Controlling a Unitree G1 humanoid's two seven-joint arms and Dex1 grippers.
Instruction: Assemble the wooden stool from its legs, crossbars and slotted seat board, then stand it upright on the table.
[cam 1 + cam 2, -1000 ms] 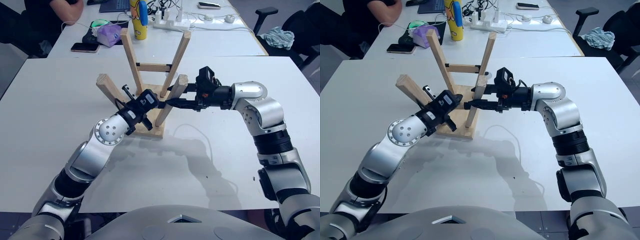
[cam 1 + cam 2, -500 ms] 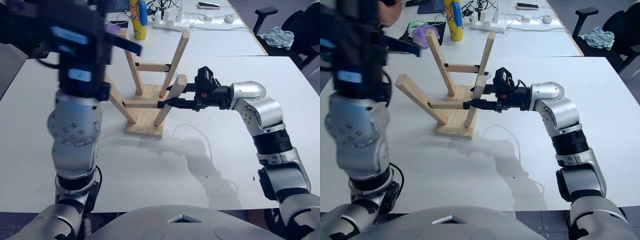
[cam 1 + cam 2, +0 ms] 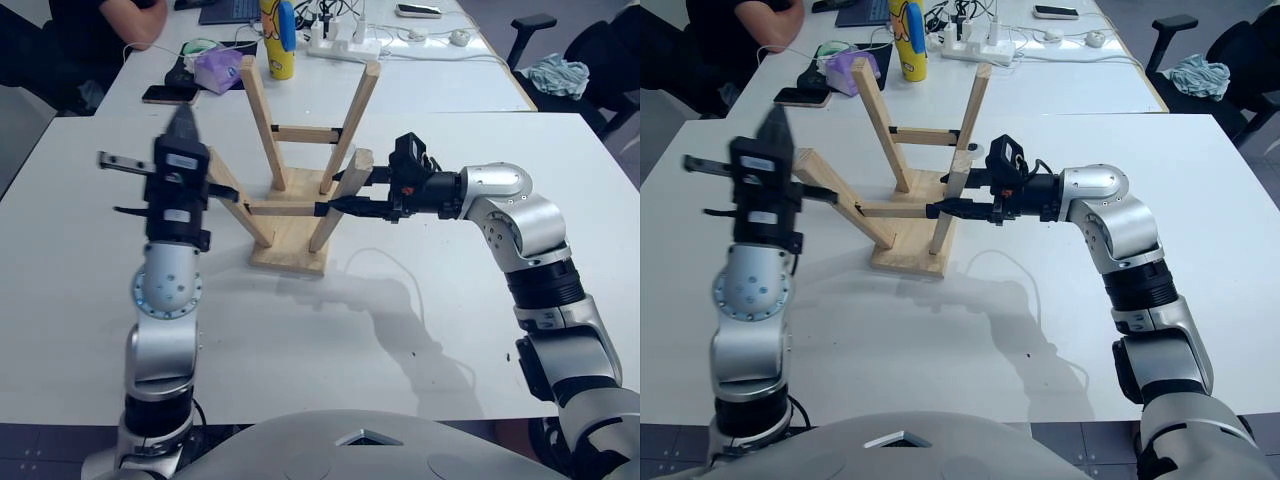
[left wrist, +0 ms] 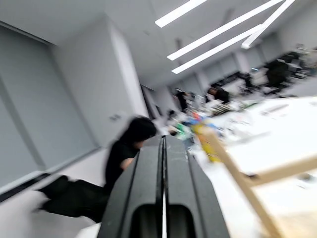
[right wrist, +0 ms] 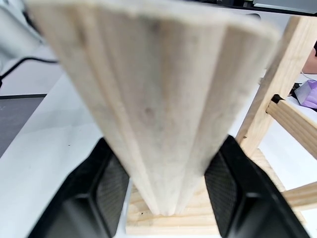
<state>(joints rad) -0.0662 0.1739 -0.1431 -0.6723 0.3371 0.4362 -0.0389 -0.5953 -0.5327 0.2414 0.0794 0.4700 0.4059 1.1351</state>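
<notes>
head view: stool sits upside down on the table, seat board flat on the top. 4 legs up, 2 crossbars visible: far pair, near pair. right gripper clamped on the near-right leg. left gripper is raised left of the stool, apart from it, pointing up. 1 yellow bottle on the rear desk, print too small to read.
left wrist: fingers pressed together, only a thin seam between.
right wrist: both pads squeeze the leg, seat board at its far end.
</notes>
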